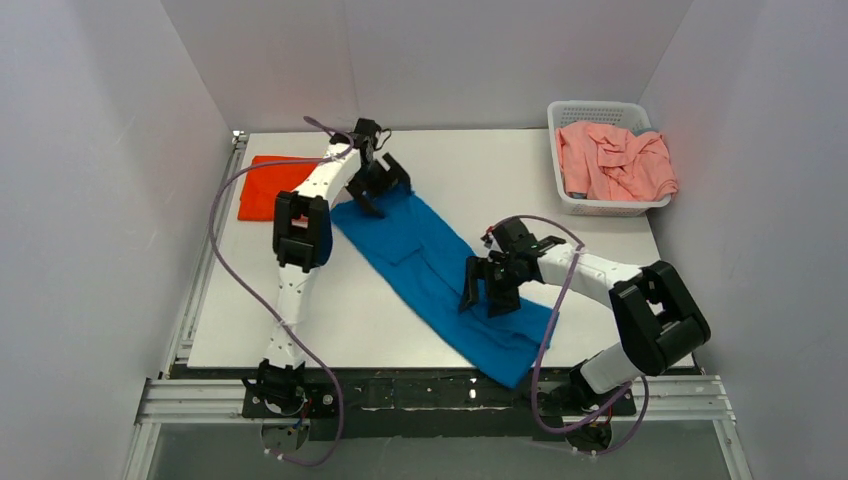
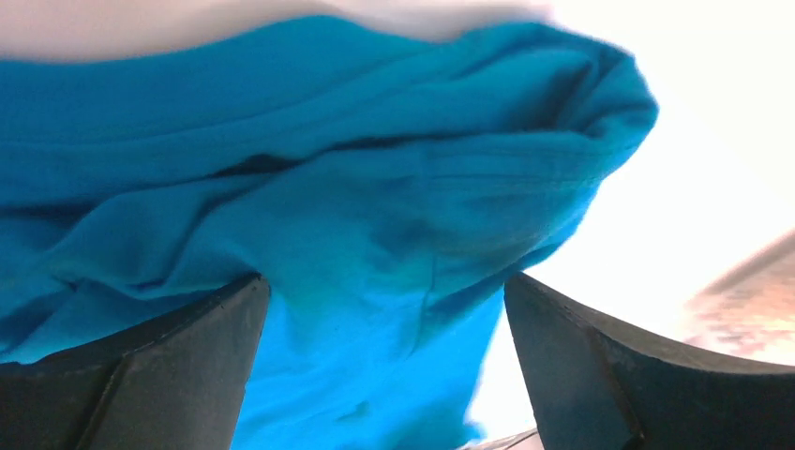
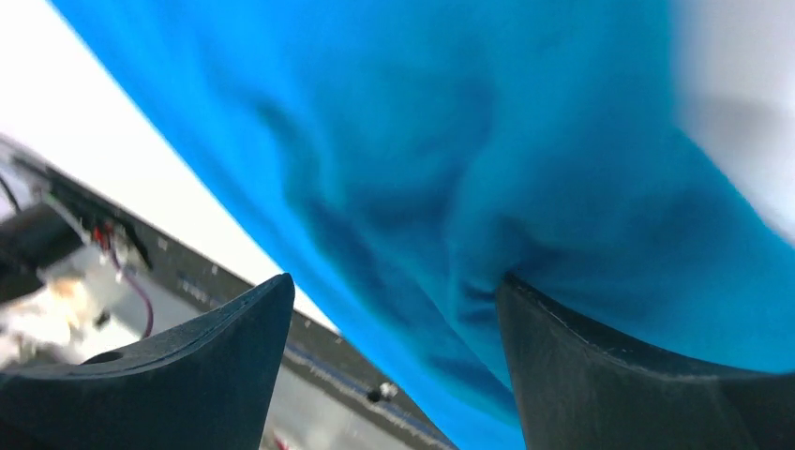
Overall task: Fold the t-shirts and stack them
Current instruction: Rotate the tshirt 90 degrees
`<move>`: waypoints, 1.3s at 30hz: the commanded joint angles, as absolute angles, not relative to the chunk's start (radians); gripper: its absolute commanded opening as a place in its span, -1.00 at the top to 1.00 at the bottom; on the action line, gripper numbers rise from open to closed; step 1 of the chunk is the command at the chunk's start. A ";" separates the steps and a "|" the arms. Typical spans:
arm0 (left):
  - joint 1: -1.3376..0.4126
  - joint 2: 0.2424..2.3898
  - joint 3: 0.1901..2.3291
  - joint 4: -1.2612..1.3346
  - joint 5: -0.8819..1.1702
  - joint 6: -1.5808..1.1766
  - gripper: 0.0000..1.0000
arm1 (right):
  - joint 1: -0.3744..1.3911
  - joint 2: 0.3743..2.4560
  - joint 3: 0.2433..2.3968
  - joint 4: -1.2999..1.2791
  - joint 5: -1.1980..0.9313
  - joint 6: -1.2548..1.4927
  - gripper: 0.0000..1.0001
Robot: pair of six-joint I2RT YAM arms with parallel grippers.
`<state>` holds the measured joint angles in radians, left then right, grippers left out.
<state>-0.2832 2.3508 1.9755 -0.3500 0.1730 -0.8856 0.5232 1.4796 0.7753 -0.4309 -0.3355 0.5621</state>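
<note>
— So, where is the blue t-shirt [image 1: 440, 270]?

— It lies flat on the white table [image 1: 480, 165], folded into a long strip. It runs diagonally from the middle of the far side down to the near edge, where one corner hangs just past the table.

— And the claws?

— The left gripper [image 1: 385, 195] is over the far end of the strip. Its jaws are spread wide, with bunched blue cloth showing between them, and it has hold of nothing. The right gripper [image 1: 488, 295] is over the near half of the strip. It is also wide open and grips nothing.

— What about the other shirts?

— The orange-red t-shirt [image 1: 268, 185] lies folded flat at the far left of the table, just beside the left arm. The salmon-pink t-shirt [image 1: 615, 160] is crumpled in a white lattice basket [image 1: 600, 108] at the far right corner.
</note>
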 commanded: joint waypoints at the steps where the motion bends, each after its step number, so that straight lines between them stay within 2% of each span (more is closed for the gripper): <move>1: -0.323 2.812 2.540 -0.301 0.231 -0.987 -0.97 | 0.677 1.561 0.850 -0.426 -0.539 0.619 -0.75; 3: -0.335 2.928 2.671 -0.168 0.255 -1.124 -0.97 | 0.746 1.608 0.906 -0.410 -0.585 0.627 -0.75; 5: -0.340 2.946 2.587 0.023 0.239 -1.256 -0.96 | 0.801 1.667 0.974 -0.419 -0.616 0.614 -0.76; 6: -0.345 2.952 2.576 0.040 0.213 -1.273 -0.96 | 0.817 1.682 1.005 -0.433 -0.624 0.608 -0.76; 9: -0.349 2.971 2.634 -0.030 0.171 -1.200 -0.97 | 0.833 1.675 1.035 -0.437 -0.603 0.613 -0.76; 13: -0.347 2.902 2.537 -0.050 0.104 -1.113 -0.96 | 0.833 1.625 1.047 -0.460 -0.518 0.626 -0.78; 17: -0.336 2.912 2.608 -0.126 0.074 -1.085 -0.97 | 0.833 1.527 1.016 -0.462 -0.395 0.685 -0.80; 22: -0.333 2.810 2.615 -0.101 0.097 -0.996 -0.96 | 0.831 1.339 0.949 -0.492 -0.161 0.779 -0.82; 28: -0.336 2.516 2.527 -0.129 0.187 -0.861 -0.97 | 0.800 1.113 0.820 -0.493 0.009 0.898 -0.83; 30: -0.345 2.386 2.431 -0.139 0.201 -0.807 -0.96 | 0.774 1.068 0.772 -0.506 0.029 0.941 -0.83; 34: -0.361 2.111 2.185 -0.215 0.234 -0.714 -0.96 | 0.744 1.017 0.692 -0.442 -0.099 0.918 -0.84; 39: -0.420 1.640 1.601 -0.264 0.222 -0.653 -0.97 | 0.755 1.001 0.660 -0.472 -0.153 0.884 -0.85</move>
